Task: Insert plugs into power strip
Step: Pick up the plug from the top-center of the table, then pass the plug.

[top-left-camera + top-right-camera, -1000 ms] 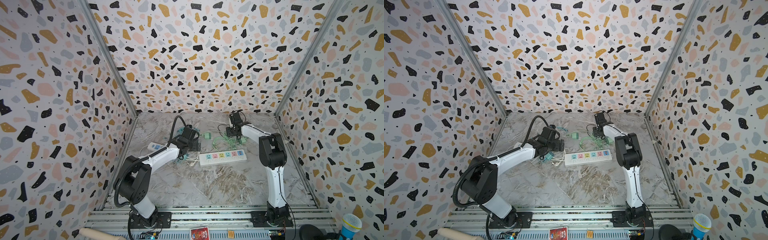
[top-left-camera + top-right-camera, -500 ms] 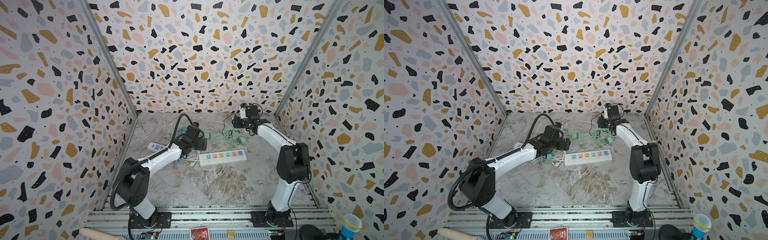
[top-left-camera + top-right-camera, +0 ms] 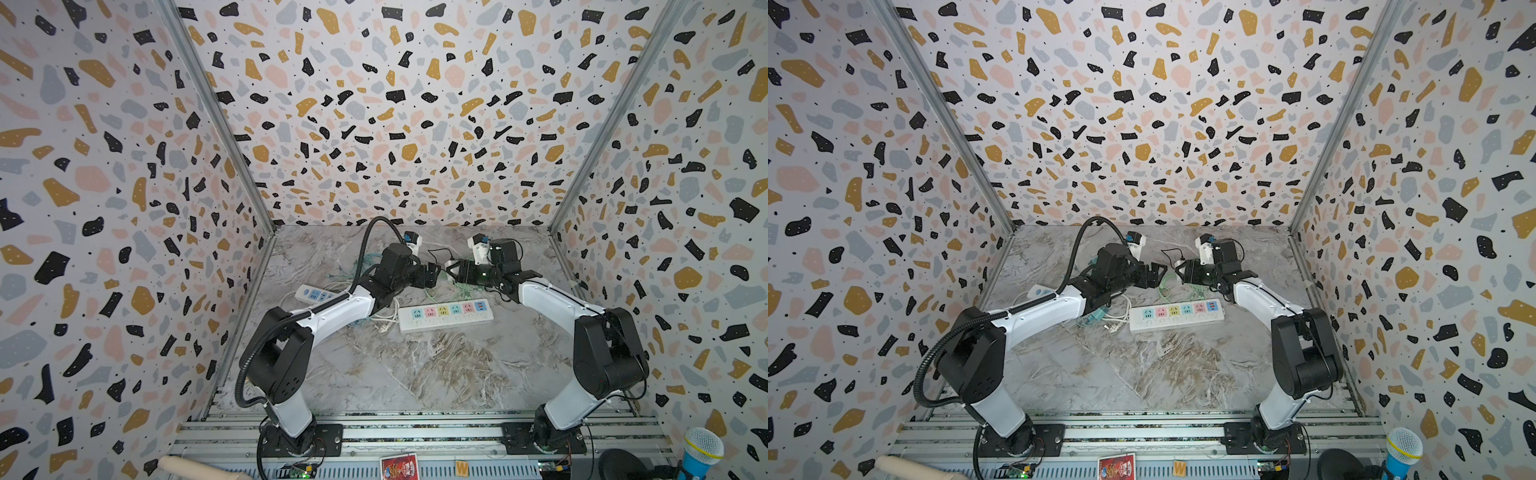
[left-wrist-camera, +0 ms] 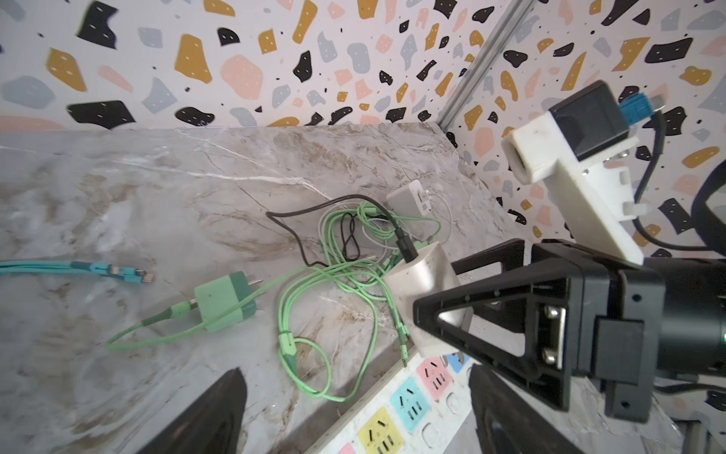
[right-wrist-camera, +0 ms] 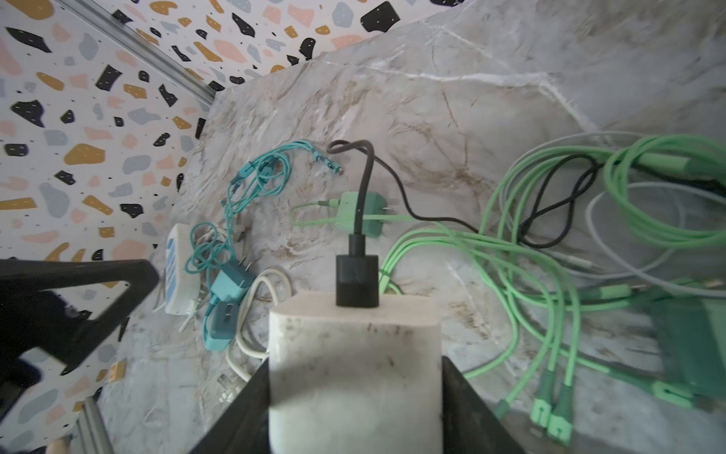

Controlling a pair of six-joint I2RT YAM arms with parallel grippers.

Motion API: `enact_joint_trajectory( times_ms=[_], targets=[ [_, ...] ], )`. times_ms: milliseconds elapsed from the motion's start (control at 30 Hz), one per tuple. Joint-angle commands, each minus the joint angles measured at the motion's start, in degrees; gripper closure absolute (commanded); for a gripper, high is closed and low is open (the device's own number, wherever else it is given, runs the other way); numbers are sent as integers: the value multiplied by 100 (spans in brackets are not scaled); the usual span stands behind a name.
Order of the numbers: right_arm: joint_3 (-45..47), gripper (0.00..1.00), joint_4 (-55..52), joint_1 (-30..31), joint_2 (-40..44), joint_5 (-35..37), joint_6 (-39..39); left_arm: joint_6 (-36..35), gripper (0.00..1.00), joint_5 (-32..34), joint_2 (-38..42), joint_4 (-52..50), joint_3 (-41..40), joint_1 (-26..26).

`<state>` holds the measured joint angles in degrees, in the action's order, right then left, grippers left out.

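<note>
We see the right gripper [image 5: 353,393] closed on a white boxy charger plug [image 5: 353,353]. Its two black fingers [image 5: 463,397] press on opposite sides of the plug. A thin black cable [image 5: 363,184] leaves the free end of the plug and drops to the grey marble table [image 5: 471,98]. In both top views the held plug is lifted above the table, just behind the long white power strip with pastel sockets [image 3: 445,316], and it is not yet in any socket. The left gripper [image 3: 434,274] faces the right one from very near. In the left wrist view its fingers [image 4: 212,416] stand wide apart and hold nothing. A mint green boxy plug [image 4: 226,300] lies on its side on the table with its green cable. Two teal boxy plugs [image 5: 231,281] lie just beside a short white power strip with blue sockets [image 5: 176,271], near the left arm. A second white plug [image 4: 406,200] lies farther back, at the edge of a heap of loose green cables [image 4: 345,275].
</note>
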<state>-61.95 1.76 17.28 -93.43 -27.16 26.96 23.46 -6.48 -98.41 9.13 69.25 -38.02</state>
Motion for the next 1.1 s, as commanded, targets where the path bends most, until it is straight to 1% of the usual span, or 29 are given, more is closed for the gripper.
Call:
enact_joint_trajectory(
  times_ms=[0,67,167,333,433,733,767,900,1067],
  targets=[
    [82,57,757,4,477,-436,475,249,13,-475,-116,702,60,-30],
    [141,57,918,36,470,-662,526,368,13,-525,-134,826,4,-30],
    [186,57,774,164,478,-459,356,450,13,-519,-169,853,30,-30],
    [437,57,850,228,544,-358,147,651,13,-762,-290,893,190,-21],
    [523,57,863,294,649,-180,-64,732,14,-849,-392,805,290,-6],
    [640,57,942,381,804,124,-466,1081,20,-1260,-749,564,523,110],
    [648,57,930,390,807,164,-503,1084,21,-1268,-741,400,548,119],
    [699,57,1018,416,827,143,-586,1096,21,-1337,-762,309,572,128],
    [760,57,1137,491,878,78,-676,1239,21,-1584,-885,484,610,129]
  ],
)
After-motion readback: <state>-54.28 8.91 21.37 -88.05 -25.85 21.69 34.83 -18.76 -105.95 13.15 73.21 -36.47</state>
